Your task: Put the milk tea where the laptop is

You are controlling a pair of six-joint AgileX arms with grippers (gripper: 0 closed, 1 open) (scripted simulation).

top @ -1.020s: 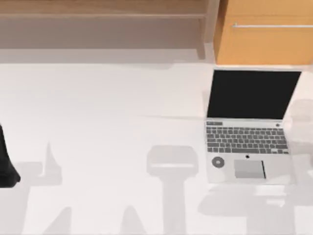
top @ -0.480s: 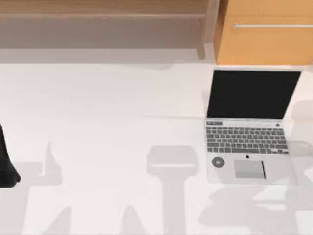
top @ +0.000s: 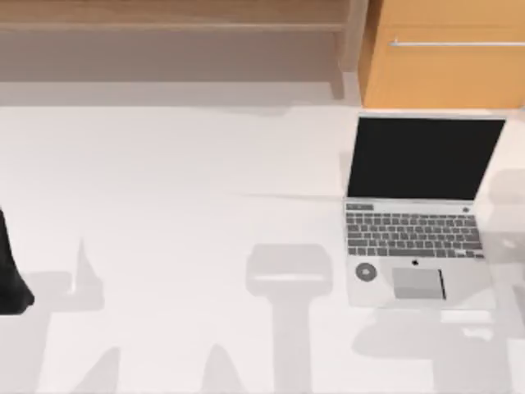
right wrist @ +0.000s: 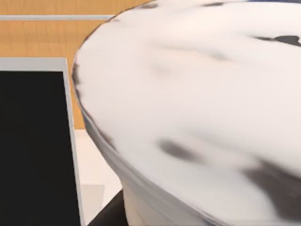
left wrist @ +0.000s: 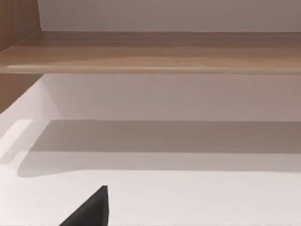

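Observation:
The laptop (top: 418, 246) lies open at the right of the white table, black screen up and grey keys toward the front. The milk tea (right wrist: 197, 108), a white cup with dark blotches, looms very close in the right wrist view, with the laptop's screen (right wrist: 33, 141) beside and behind it. A dark finger (right wrist: 109, 214) of my right gripper presses against the cup's lower side, so that gripper is shut on the cup. My left arm (top: 10, 271) is parked at the table's left edge.
A wooden shelf (top: 172, 25) runs along the back of the table (top: 180, 205). An orange cabinet with a metal handle (top: 447, 74) stands behind the laptop. Arm shadows fall on the table's front and right.
The shadows at the right of the laptop and in front of it have shifted. The laptop and the left arm have stayed still.

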